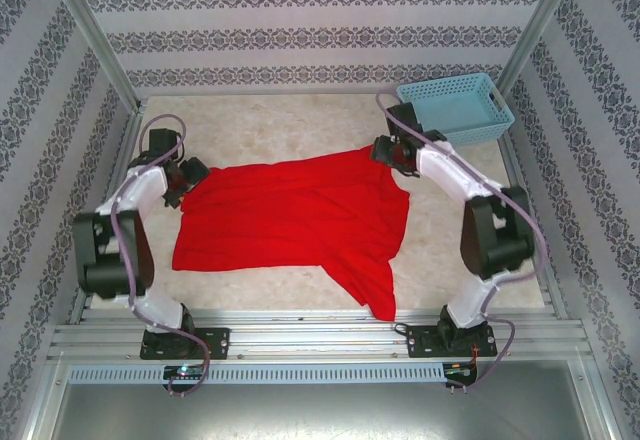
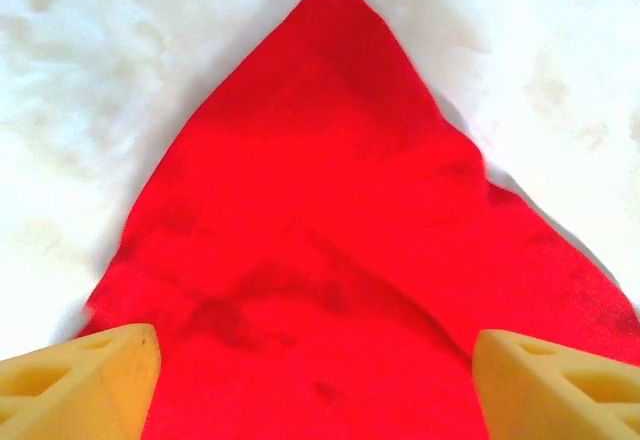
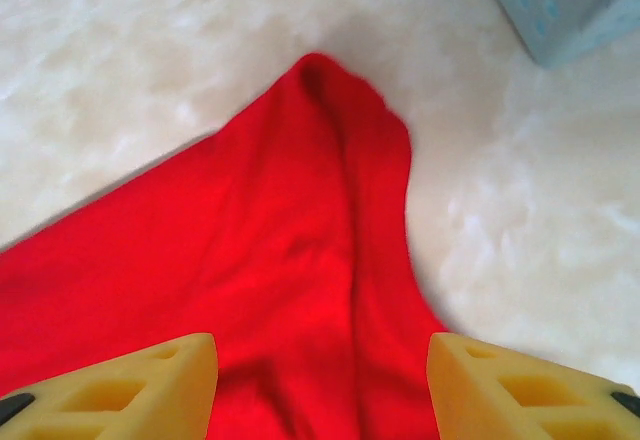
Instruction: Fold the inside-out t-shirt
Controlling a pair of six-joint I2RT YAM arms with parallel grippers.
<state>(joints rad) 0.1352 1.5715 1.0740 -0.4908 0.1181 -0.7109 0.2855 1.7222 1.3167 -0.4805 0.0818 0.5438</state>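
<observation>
The inside-out t-shirt [image 1: 295, 215] is plain bright red and lies spread and wrinkled on the table, with one sleeve or corner trailing toward the near edge. My left gripper [image 1: 190, 175] hovers over its far left corner. In the left wrist view the left gripper [image 2: 315, 390] is open, and the yellow fingertips [image 2: 90, 380] stand wide apart over the shirt's pointed corner [image 2: 330, 160]. My right gripper [image 1: 385, 150] is at the far right corner. In the right wrist view the right gripper [image 3: 320, 390] is open, with the cloth [image 3: 300, 260] lying loose between its fingers [image 3: 520, 390].
A light blue plastic basket [image 1: 455, 105] stands at the far right corner of the table, its corner [image 3: 560, 5] just beyond the right gripper. Metal frame posts and patterned walls enclose the pale marbled tabletop [image 1: 300, 120].
</observation>
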